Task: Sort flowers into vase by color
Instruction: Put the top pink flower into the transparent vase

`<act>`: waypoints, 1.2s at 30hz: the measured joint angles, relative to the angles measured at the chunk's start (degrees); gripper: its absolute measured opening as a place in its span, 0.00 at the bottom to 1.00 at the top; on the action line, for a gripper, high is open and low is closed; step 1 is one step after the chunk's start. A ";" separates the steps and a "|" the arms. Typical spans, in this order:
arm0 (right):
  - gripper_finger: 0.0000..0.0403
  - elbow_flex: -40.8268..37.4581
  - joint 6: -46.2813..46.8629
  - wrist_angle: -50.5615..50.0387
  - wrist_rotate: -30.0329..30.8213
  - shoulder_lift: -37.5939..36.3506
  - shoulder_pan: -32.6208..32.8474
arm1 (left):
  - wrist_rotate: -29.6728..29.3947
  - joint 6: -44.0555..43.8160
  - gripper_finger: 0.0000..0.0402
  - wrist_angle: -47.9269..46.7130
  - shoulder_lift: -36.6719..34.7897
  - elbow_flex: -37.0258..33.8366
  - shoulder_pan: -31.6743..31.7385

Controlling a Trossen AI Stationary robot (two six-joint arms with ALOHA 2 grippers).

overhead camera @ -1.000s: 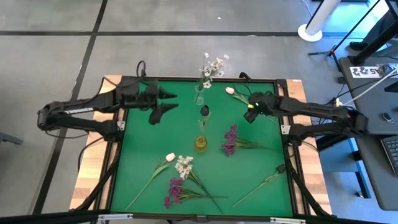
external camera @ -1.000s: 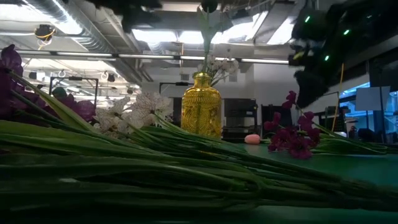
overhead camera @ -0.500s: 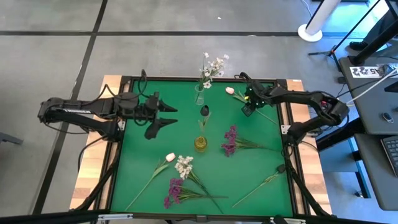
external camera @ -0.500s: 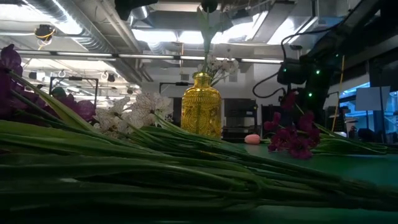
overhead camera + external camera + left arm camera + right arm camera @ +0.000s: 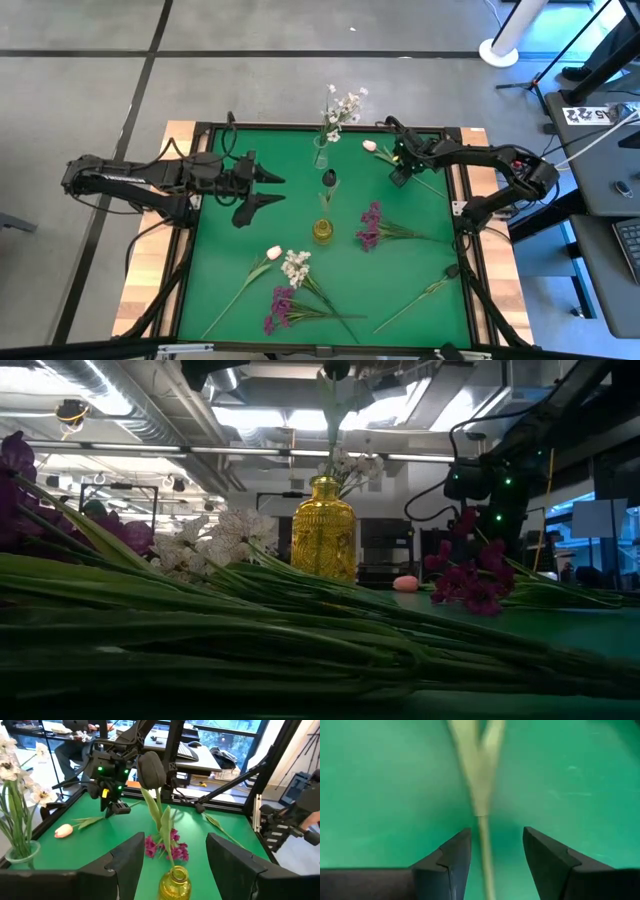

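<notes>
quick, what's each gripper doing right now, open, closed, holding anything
Left gripper: open, empty, above the green mat left of the yellow vase.
Right gripper: open, straddling the pink tulip's stem, not yet shut on it.

Green table (image 5: 220, 260) carries scattered flowers (image 5: 290, 285) and a yellow vase (image 5: 322, 231).
</notes>
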 joint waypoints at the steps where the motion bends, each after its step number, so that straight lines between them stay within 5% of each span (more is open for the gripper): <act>1: 0.42 0.00 -0.01 -0.11 -0.99 0.00 0.00 | 0.00 0.00 0.52 0.00 0.00 0.00 -0.11; 7: 0.29 0.00 1.45 -0.81 -6.45 0.00 0.00 | -0.02 -0.01 0.52 0.00 0.00 0.00 -0.37; 26: 0.02 0.24 1.50 -5.40 -8.29 -0.13 0.08 | -0.08 -0.17 0.52 0.00 0.00 0.00 -0.37; 36: 0.01 -0.19 1.63 -8.52 -10.54 -2.71 0.11 | -0.42 -0.17 0.52 0.00 0.00 0.00 -0.37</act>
